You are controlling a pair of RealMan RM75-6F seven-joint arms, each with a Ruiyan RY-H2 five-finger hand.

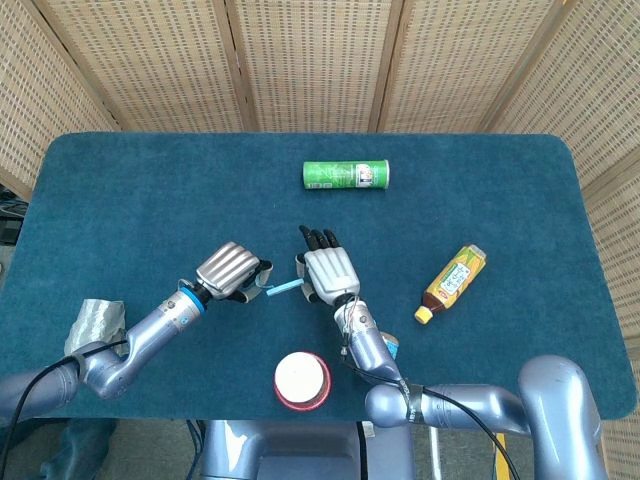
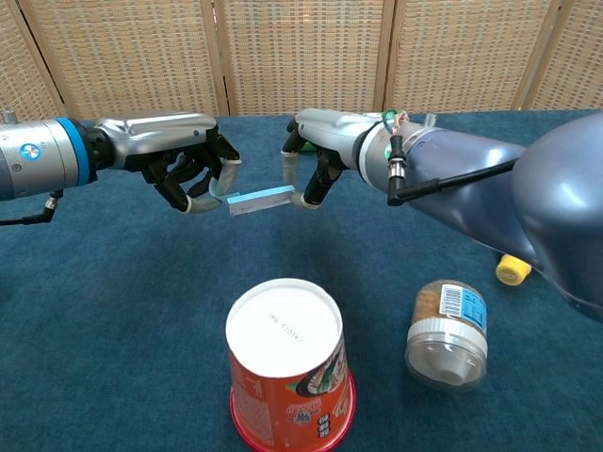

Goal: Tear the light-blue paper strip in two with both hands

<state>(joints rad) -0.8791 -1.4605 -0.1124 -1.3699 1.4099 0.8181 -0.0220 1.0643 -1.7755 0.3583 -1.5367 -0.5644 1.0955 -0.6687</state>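
The light-blue paper strip (image 2: 261, 200) hangs in the air above the blue table, stretched between my two hands. My left hand (image 2: 193, 175) pinches its left end between thumb and a finger, the other fingers curled. My right hand (image 2: 311, 169) pinches the right end. From the head view, the strip (image 1: 281, 289) shows as a short blue sliver between the left hand (image 1: 229, 270) and the right hand (image 1: 326, 273). The strip looks whole.
An upright red canister (image 2: 287, 377) stands near the front edge, with a small jar (image 2: 448, 332) to its right. A green can (image 1: 346, 175) lies at the back. A yellow bottle (image 1: 453, 283) lies at the right. Crumpled foil (image 1: 95, 322) sits at the left.
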